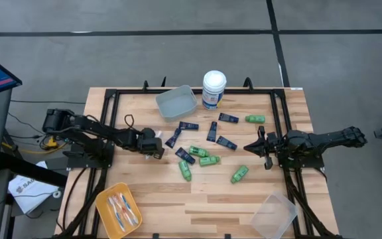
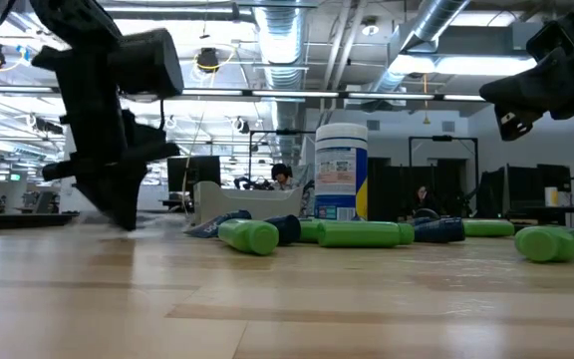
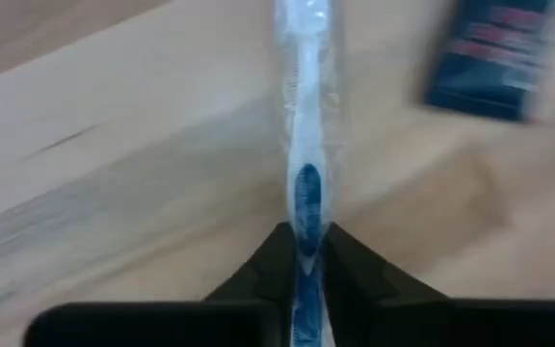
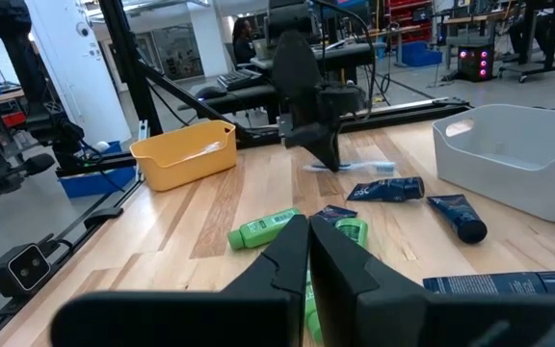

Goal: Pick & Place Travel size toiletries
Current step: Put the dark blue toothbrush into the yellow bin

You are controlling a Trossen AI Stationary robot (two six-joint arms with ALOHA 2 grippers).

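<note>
While the left gripper (image 3: 304, 253) pinches shut on a toothbrush (image 3: 306, 116) on the table away from the canister (image 1: 213, 89), bottles (image 1: 208, 160) and tubes (image 1: 188, 125) lie unsorted nearer it. Yellow bin (image 1: 103, 198) holds toothbrushes. Right gripper (image 1: 252, 147) waits closed, empty.

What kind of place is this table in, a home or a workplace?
Most likely a workplace, such as a large lab or workshop. Bare pipes and ducts run under the ceiling, desks with monitors stand behind the wooden table, and a person sits there.
</note>
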